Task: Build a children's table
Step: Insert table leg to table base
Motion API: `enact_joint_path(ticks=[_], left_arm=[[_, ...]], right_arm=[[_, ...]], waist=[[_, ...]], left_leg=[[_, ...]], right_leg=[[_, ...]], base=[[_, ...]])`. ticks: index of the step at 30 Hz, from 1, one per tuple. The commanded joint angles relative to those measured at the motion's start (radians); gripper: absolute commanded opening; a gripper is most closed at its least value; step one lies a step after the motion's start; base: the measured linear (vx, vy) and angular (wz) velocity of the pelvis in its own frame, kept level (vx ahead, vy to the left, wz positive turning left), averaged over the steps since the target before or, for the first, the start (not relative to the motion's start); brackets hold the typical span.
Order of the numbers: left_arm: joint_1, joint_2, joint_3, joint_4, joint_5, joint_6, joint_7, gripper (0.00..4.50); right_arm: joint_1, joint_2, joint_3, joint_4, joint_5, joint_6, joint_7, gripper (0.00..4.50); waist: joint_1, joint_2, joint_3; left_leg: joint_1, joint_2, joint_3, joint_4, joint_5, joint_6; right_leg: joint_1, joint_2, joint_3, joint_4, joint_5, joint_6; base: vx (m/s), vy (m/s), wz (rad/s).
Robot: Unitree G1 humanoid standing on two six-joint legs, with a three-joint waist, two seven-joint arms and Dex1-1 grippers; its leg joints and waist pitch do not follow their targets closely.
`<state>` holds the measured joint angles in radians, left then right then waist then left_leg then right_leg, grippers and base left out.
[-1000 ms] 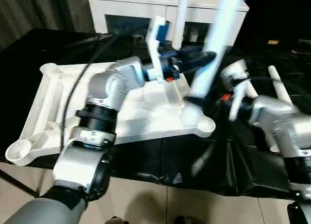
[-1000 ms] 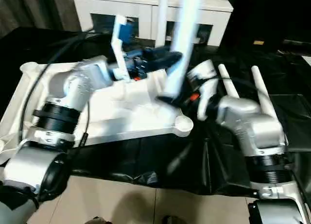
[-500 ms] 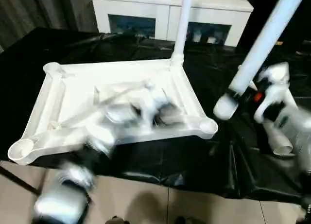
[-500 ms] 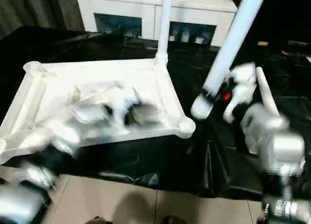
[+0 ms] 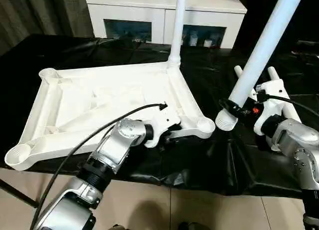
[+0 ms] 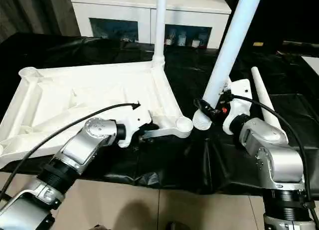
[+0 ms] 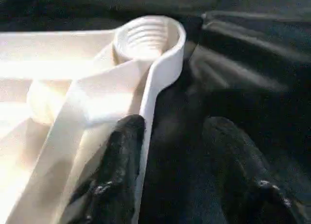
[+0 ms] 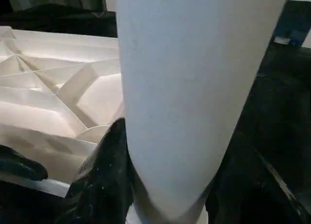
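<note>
While lying underside-up on the black sheet [image 5: 209,165], tabletop [image 5: 99,103] shows white ribs and round threaded sockets at the corners; one leg [image 5: 177,25] stands upright in the far right socket. Second leg [image 5: 259,55], white and tapered, held tilted just right of the near right socket [image 5: 205,124], thick ribbed end down, apart from the socket. Two more legs [image 5: 286,103] lie on the sheet behind the right arm. Right gripper [image 8: 165,185] clenched on the held leg, black fingers [image 8: 104,180] on either side of it in the right wrist view. Left gripper [image 7: 170,151] at the tabletop's near edge: left wrist view shows one finger [image 7: 121,161] against the rim, the other on the sheet side, rim between them but contact on both sides not clear; cannot tell if gripped. White cabinet [image 5: 164,15] behind. Versus 1.0 s ago: left arm moved from above the tabletop centre down to the near edge; held leg swung away from the socket, now further right.
</note>
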<state>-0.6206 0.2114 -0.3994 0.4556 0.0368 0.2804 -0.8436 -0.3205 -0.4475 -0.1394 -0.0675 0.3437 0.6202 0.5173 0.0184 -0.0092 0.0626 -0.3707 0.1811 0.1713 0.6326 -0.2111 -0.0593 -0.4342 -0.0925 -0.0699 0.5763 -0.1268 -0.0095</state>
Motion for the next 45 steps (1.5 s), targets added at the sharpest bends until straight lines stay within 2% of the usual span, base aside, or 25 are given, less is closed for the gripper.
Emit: enact_joint_path(ticks=[1,6,7,8,11,12,14,15,16,18,22,25,28,30,31,33,35,36,37,38,40,41,42,43,45], left_arm=[[-0.029,0.013,-0.009,0.013,0.029,0.008,0.002,1.92],[-0.046,0.015,-0.006,0.031,0.037,-0.004,0.007,1.59],[-0.051,0.014,-0.004,0.035,0.038,-0.005,0.012,1.48],[-0.056,0.013,-0.005,0.039,0.038,-0.003,0.008,1.48],[-0.078,0.008,-0.006,0.070,0.045,-0.009,0.011,1.22],[-0.079,0.008,-0.006,0.071,0.046,-0.010,0.011,1.17],[-0.087,0.004,-0.003,0.089,0.052,-0.015,0.014,0.99],[-0.092,0.003,-0.004,0.097,0.056,-0.018,0.012,0.89],[-0.096,0.003,-0.008,0.107,0.060,-0.016,0.006,0.83],[-0.104,0.012,-0.031,0.133,0.077,-0.016,-0.019,0.74],[-0.108,0.021,-0.044,0.149,0.089,-0.006,-0.034,0.38],[-0.110,0.025,-0.046,0.172,0.101,-0.020,-0.029,0.19],[-0.113,0.023,-0.045,0.189,0.107,-0.027,-0.027,0.00],[-0.114,0.018,-0.035,0.188,0.094,-0.012,-0.035,0.00],[-0.114,0.015,-0.027,0.183,0.085,0.001,-0.041,0.33],[-0.117,0.007,-0.006,0.180,0.064,0.025,-0.040,0.40],[-0.118,0.008,-0.005,0.178,0.062,0.025,-0.043,0.44],[-0.120,0.007,-0.005,0.182,0.065,0.016,-0.037,0.67],[-0.120,0.007,-0.005,0.183,0.066,0.013,-0.034,0.78],[-0.123,0.005,-0.004,0.188,0.068,0.004,-0.027,0.82],[-0.129,0.003,-0.003,0.203,0.074,-0.008,-0.017,0.89],[-0.130,0.002,-0.003,0.206,0.075,-0.007,-0.018,0.89],[-0.130,0.001,-0.002,0.207,0.076,-0.007,-0.018,1.18],[-0.132,0.000,-0.001,0.213,0.081,-0.010,-0.012,1.24],[-0.134,-0.002,0.001,0.218,0.084,-0.010,-0.005,1.29]], right_arm=[[-0.030,-0.009,0.007,-0.017,0.009,-0.006,0.016,1.84],[-0.035,-0.015,0.016,-0.011,0.011,-0.012,0.038,1.84],[-0.036,-0.016,0.017,-0.010,0.011,-0.012,0.039,1.84],[-0.038,-0.016,0.018,-0.009,0.011,-0.012,0.039,1.84],[-0.037,-0.016,0.021,-0.011,0.012,-0.012,0.042,1.84],[-0.036,-0.016,0.021,-0.011,0.012,-0.012,0.042,1.84],[-0.031,-0.017,0.023,-0.017,0.012,-0.011,0.046,1.84],[-0.029,-0.017,0.023,-0.022,0.016,-0.008,0.050,1.84],[-0.027,-0.019,0.023,-0.025,0.017,-0.007,0.054,1.84],[-0.026,-0.022,0.024,-0.026,0.019,-0.007,0.060,1.84],[-0.028,-0.027,0.024,-0.021,0.020,-0.008,0.065,1.84],[-0.033,-0.029,0.023,-0.014,0.020,-0.011,0.067,1.84],[-0.038,-0.029,0.022,-0.008,0.019,-0.014,0.070,1.84],[-0.040,-0.030,0.022,-0.004,0.019,-0.016,0.075,1.84],[-0.041,-0.030,0.022,-0.002,0.019,-0.017,0.076,1.84],[-0.046,-0.031,0.022,0.006,0.017,-0.020,0.073,1.84],[-0.049,-0.031,0.022,0.008,0.017,-0.020,0.071,1.84],[-0.049,-0.031,0.022,0.007,0.018,-0.019,0.072,1.84],[-0.049,-0.031,0.022,0.007,0.018,-0.019,0.072,1.84],[-0.050,-0.031,0.022,0.006,0.019,-0.018,0.072,1.84],[-0.049,-0.032,0.022,0.005,0.019,-0.017,0.076,1.84],[-0.049,-0.032,0.022,0.004,0.019,-0.017,0.077,1.84],[-0.049,-0.032,0.022,0.004,0.019,-0.017,0.078,1.84],[-0.049,-0.032,0.022,0.004,0.019,-0.017,0.079,1.84],[-0.049,-0.032,0.021,0.004,0.019,-0.017,0.079,1.84]], waist=[[-0.007,-0.004,-0.076],[-0.016,-0.003,-0.077],[-0.016,-0.003,-0.078],[-0.015,0.003,-0.078],[-0.015,0.000,-0.079],[-0.014,0.006,-0.079],[-0.014,0.002,-0.082],[-0.013,0.010,-0.083],[-0.014,0.007,-0.085],[-0.013,0.011,-0.085],[-0.012,0.011,-0.086],[-0.014,0.013,-0.083],[-0.017,0.012,-0.081],[-0.019,0.009,-0.078],[-0.021,0.009,-0.076],[-0.025,0.007,-0.074],[-0.031,0.012,-0.075],[-0.036,0.009,-0.076],[-0.041,0.019,-0.074],[-0.044,0.024,-0.072],[-0.057,0.035,-0.069],[-0.065,0.036,-0.068],[-0.064,0.036,-0.067],[-0.067,0.032,-0.067],[-0.072,0.029,-0.067]], left_leg=[[0.008,0.023,-0.011,-0.085,-0.261,0.042],[0.006,0.020,-0.012,-0.083,-0.280,0.048],[0.005,0.020,-0.012,-0.083,-0.268,0.052],[0.006,0.021,-0.013,-0.083,-0.266,0.051],[0.005,0.022,-0.011,-0.084,-0.258,0.053],[0.005,0.021,-0.012,-0.084,-0.257,0.053],[0.003,0.020,-0.010,-0.082,-0.241,0.058],[0.004,0.021,-0.011,-0.083,-0.237,0.058],[0.000,0.021,-0.010,-0.083,-0.227,0.063],[0.001,0.022,-0.009,-0.083,-0.222,0.067],[0.001,0.024,-0.009,-0.084,-0.215,0.067],[0.004,0.024,-0.008,-0.084,-0.237,0.065],[0.006,0.022,-0.010,-0.085,-0.269,0.058],[0.008,0.018,-0.011,-0.083,-0.292,0.054],[0.009,0.016,-0.012,-0.082,-0.302,0.052],[0.011,0.012,-0.012,-0.077,-0.316,0.050],[0.013,0.010,-0.015,-0.076,-0.327,0.051],[0.008,0.013,-0.019,-0.079,-0.330,0.053],[0.009,0.021,-0.024,-0.085,-0.347,0.056],[0.013,0.025,-0.026,-0.088,-0.368,0.056],[0.021,0.038,-0.036,-0.096,-0.440,0.047],[0.022,0.040,-0.039,-0.099,-0.468,0.040],[0.023,0.040,-0.040,-0.100,-0.479,0.036],[0.029,0.035,-0.038,-0.097,-0.486,0.032],[0.029,0.028,-0.036,-0.092,-0.472,0.035]], right_leg=[[0.058,-0.031,0.013,-0.093,-0.526,-0.074],[0.059,-0.034,0.012,-0.095,-0.535,-0.080],[0.060,-0.035,0.014,-0.093,-0.521,-0.087],[0.060,-0.036,0.014,-0.092,-0.515,-0.090],[0.062,-0.035,0.016,-0.088,-0.484,-0.105],[0.062,-0.035,0.016,-0.088,-0.480,-0.107],[0.064,-0.034,0.018,-0.085,-0.452,-0.118],[0.065,-0.035,0.019,-0.082,-0.441,-0.123],[0.069,-0.034,0.020,-0.078,-0.413,-0.133],[0.068,-0.035,0.021,-0.078,-0.397,-0.144],[0.072,-0.037,0.023,-0.072,-0.374,-0.162],[0.069,-0.035,0.022,-0.076,-0.403,-0.160],[0.068,-0.035,0.018,-0.084,-0.465,-0.136],[0.064,-0.035,0.012,-0.095,-0.544,-0.101],[0.061,-0.035,0.008,-0.102,-0.583,-0.083],[0.056,-0.034,0.001,-0.112,-0.638,-0.058],[0.054,-0.033,-0.007,-0.120,-0.665,-0.038],[0.060,-0.034,-0.013,-0.122,-0.658,-0.034],[0.065,-0.037,-0.022,-0.125,-0.637,-0.042],[0.065,-0.038,-0.029,-0.129,-0.628,-0.046],[0.076,-0.044,-0.049,-0.135,-0.577,-0.061],[0.083,-0.046,-0.057,-0.137,-0.556,-0.060],[0.083,-0.048,-0.058,-0.138,-0.555,-0.060],[0.079,-0.050,-0.059,-0.142,-0.565,-0.058],[0.077,-0.052,-0.060,-0.143,-0.581,-0.058]], base=[[0.000,0.000,0.00],[0.000,0.000,0.00],[0.000,0.000,0.00],[0.000,0.000,0.00],[0.000,0.000,0.00],[0.000,0.000,0.00],[0.000,0.000,0.00],[0.000,0.000,0.00],[0.000,0.000,0.00],[0.000,0.000,0.00],[0.000,0.000,0.00],[0.000,0.000,0.00],[0.000,0.000,0.00],[0.000,0.000,0.00],[0.000,0.000,0.00],[0.000,0.000,0.00],[0.000,0.000,0.00],[0.000,0.000,0.00],[0.000,0.000,0.00],[0.000,0.000,0.00],[0.000,0.000,0.00],[0.000,0.000,0.00],[0.000,0.000,0.00],[0.000,0.000,0.00],[0.000,0.000,0.00]])
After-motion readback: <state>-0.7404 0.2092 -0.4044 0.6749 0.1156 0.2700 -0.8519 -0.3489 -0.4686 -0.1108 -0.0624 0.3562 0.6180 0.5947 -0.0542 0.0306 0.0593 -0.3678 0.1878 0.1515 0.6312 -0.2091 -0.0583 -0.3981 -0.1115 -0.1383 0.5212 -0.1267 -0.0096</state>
